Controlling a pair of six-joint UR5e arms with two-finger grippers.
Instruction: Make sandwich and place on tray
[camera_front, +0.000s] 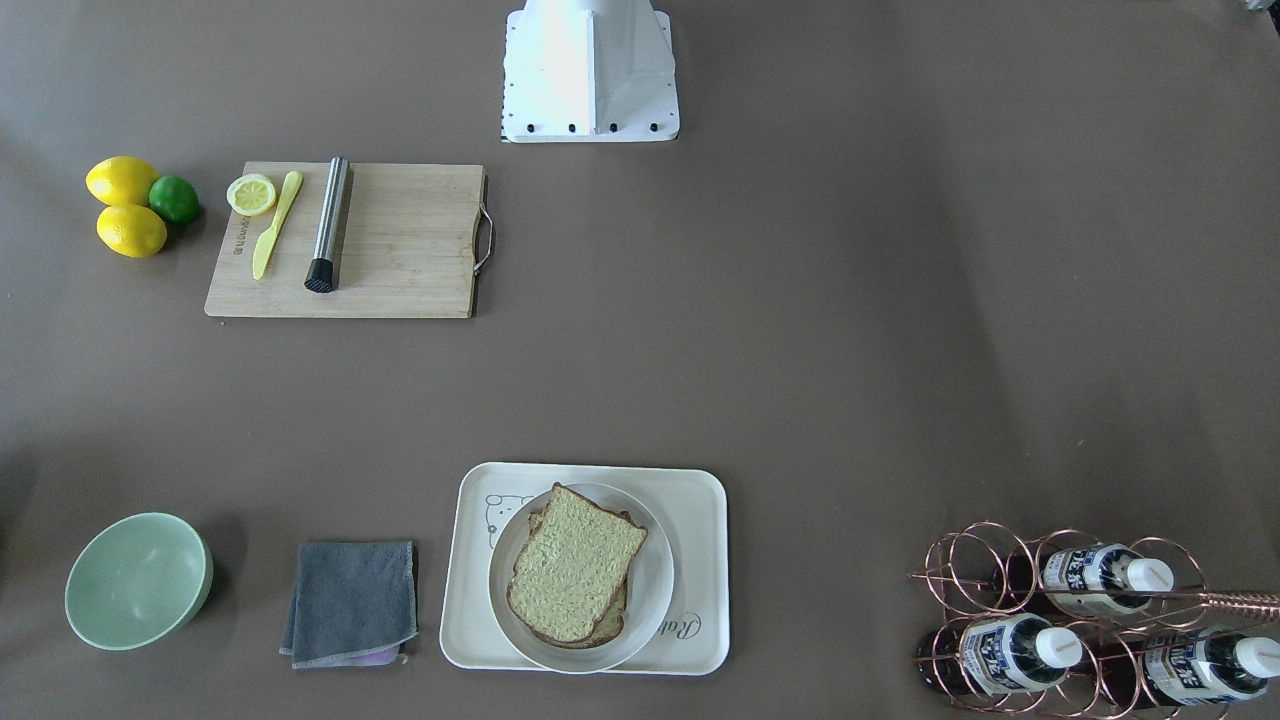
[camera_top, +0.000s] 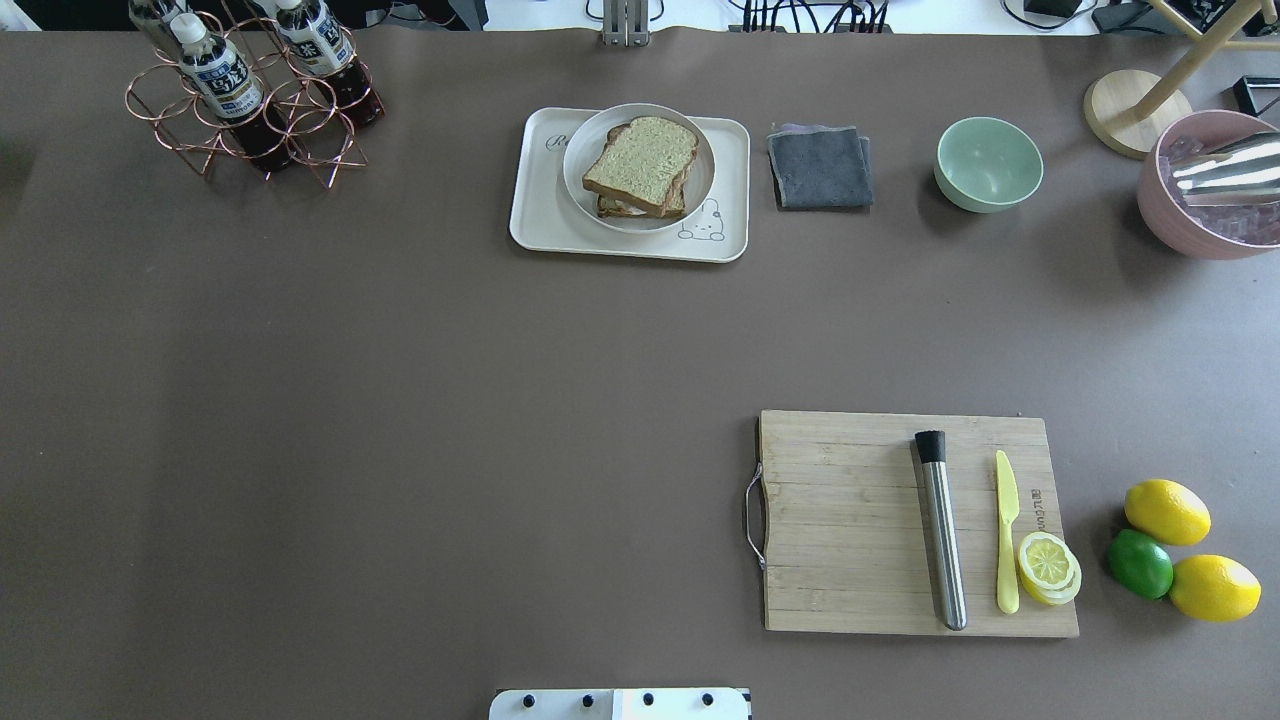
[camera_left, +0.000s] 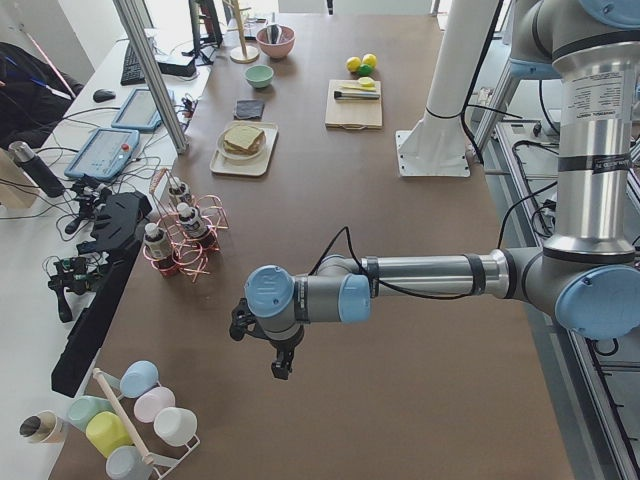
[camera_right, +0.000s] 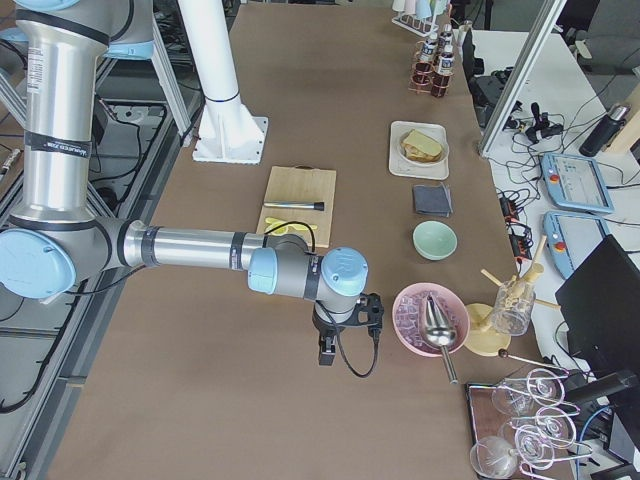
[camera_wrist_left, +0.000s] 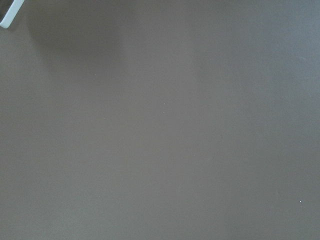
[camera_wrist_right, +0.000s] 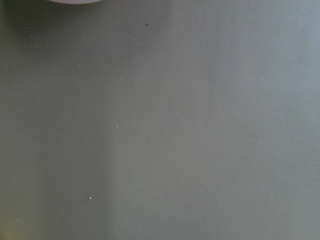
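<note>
– Overhead exterior view: where is the sandwich?
– It sits on a round white plate. The plate rests inside the cream tray at the far middle of the table. Two speckled bread slices lie stacked, the top one skewed a little over the lower. I cannot make out what is between them.
– And the grippers?
– Neither appears in that view or in the front-facing one. The left gripper shows only in the exterior left view. It points down over bare table at the near end, well apart from the tray. The right gripper shows only in the exterior right view. It also points down, near a pink bowl.
– Are the jaws released or clenched?
– I cannot tell for either one. Both wrist cameras show little but brown tabletop.
– What else is around the tray?
– A folded grey cloth lies just beside it, with a green bowl past that. A copper bottle rack stands on the other side, and the wooden cutting board lies well apart, nearer the robot.
</note>
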